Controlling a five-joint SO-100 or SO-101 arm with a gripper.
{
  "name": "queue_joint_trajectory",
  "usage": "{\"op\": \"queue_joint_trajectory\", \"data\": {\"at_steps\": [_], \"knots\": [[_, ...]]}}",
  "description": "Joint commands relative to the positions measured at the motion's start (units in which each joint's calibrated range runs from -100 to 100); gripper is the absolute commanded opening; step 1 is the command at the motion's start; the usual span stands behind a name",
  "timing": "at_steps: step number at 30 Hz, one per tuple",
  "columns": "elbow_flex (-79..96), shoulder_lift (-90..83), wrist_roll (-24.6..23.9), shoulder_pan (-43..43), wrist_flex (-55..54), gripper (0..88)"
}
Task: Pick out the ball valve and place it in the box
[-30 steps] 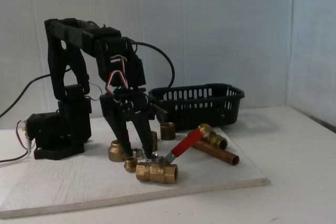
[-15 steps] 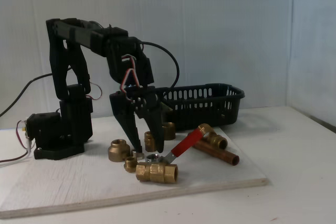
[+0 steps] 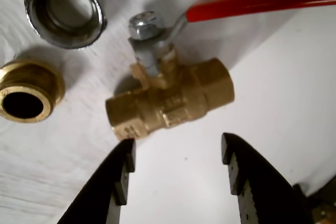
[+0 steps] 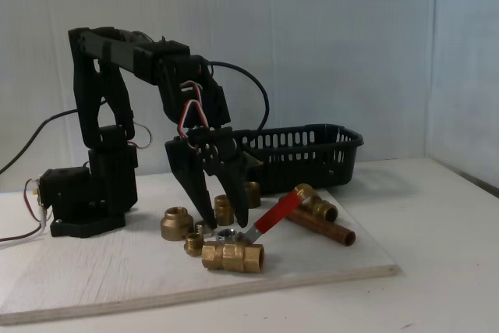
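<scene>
The ball valve (image 3: 168,100) lies on its side on the white board, a brass body with a silvery stem and a long red lever running up to the right in the wrist view. In the fixed view the ball valve (image 4: 232,256) rests near the board's front edge. My gripper (image 3: 177,150) is open, its two black fingers straddling empty board just short of the brass body, not touching it. In the fixed view the gripper (image 4: 224,222) hangs just above and behind the valve, fingers pointing down. The box (image 4: 300,157), a black slotted basket, stands behind at the right.
A silvery ring (image 3: 65,9) and a brass coupling (image 3: 26,98) lie close to the valve's left. More brass couplings (image 4: 178,224) sit around the gripper, and a copper pipe with a brass elbow (image 4: 323,224) lies right of the lever. The arm's base (image 4: 86,193) stands at the left.
The open gripper has swung to the right, away from the left coupling, and now hangs over the valve's stem end. Nothing on the board has moved.
</scene>
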Motion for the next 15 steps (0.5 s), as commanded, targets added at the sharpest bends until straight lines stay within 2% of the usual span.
{"op": "queue_joint_trajectory", "data": {"at_steps": [1, 15], "knots": [[-1.9, -0.7, -1.3, 1.2, -0.7, 17.6], [-0.5, -0.7, -3.1, 1.4, -1.8, 17.6]]}}
